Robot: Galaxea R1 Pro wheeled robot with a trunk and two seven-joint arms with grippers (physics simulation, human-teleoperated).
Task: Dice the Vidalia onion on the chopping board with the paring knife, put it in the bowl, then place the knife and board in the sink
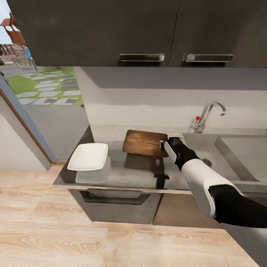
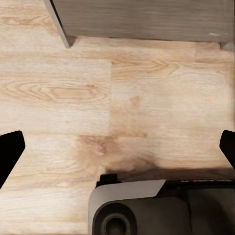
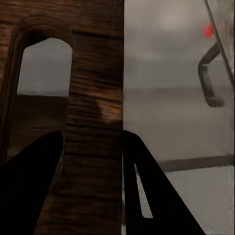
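The dark brown chopping board [image 1: 142, 142] hangs tilted above the grey countertop [image 1: 126, 174], casting a shadow beneath it. My right gripper [image 1: 165, 144] is shut on its right end. In the right wrist view the two black fingers [image 3: 142, 186] straddle the board [image 3: 93, 98] beside its handle slot. The white square bowl [image 1: 89, 156] stands on the countertop to the board's left. The steel sink [image 1: 222, 159] lies to the right, under my right forearm. My left gripper [image 2: 120, 142] is open over the wooden floor. The Vidalia onion, diced onion and paring knife are out of view.
A chrome tap [image 1: 207, 115] with a red knob stands behind the sink, against the pale wall. Dark upper cabinets [image 1: 148, 33] hang overhead. A dark drawer front [image 1: 115, 202] sits below the counter edge. A window opens at far left.
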